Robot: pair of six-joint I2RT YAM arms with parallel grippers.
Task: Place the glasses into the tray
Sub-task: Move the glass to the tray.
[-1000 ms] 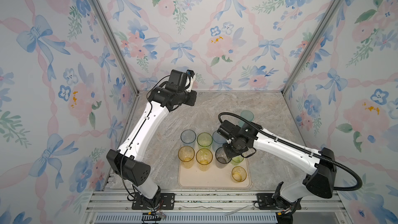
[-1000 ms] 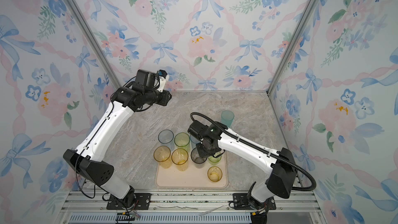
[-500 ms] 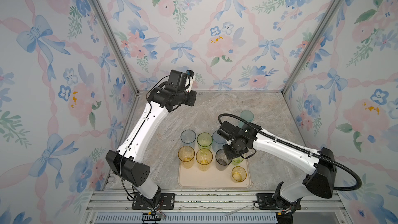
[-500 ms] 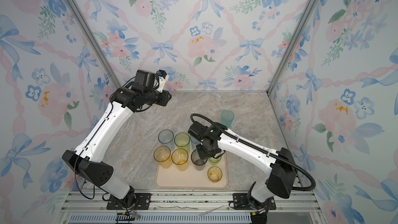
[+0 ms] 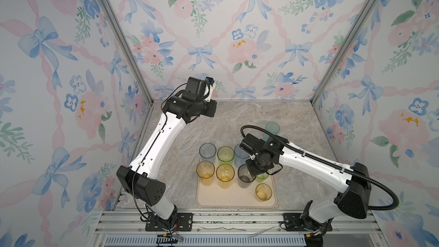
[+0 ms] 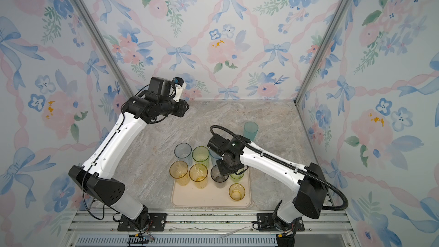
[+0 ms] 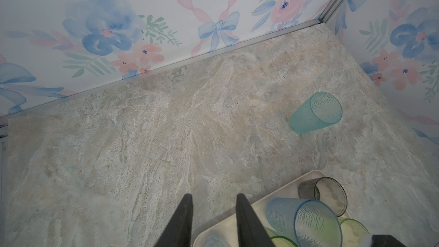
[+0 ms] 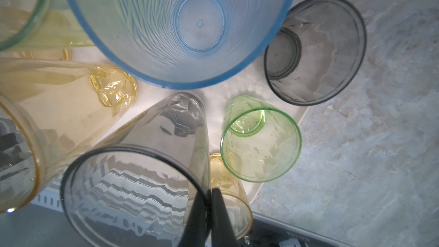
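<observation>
Right wrist shows our right pincer [image 8: 209, 207] pinched shut on the grey tumbler [image 8: 166, 127] rim, apparently standing in the tray [image 8: 237, 87]; we should release next.

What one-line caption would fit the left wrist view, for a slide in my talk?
Open left gripper over the marble table; one teal tumbler stands alone, apart from the tray.

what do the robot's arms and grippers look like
Both the left arm and the right arm have smooth white shells with chunky black joints. A thin black cable runs along the left arm; a thick ribbed black hose loops along the right one. The left gripper and the right gripper each end in two slim, tapering black fingers.
</observation>
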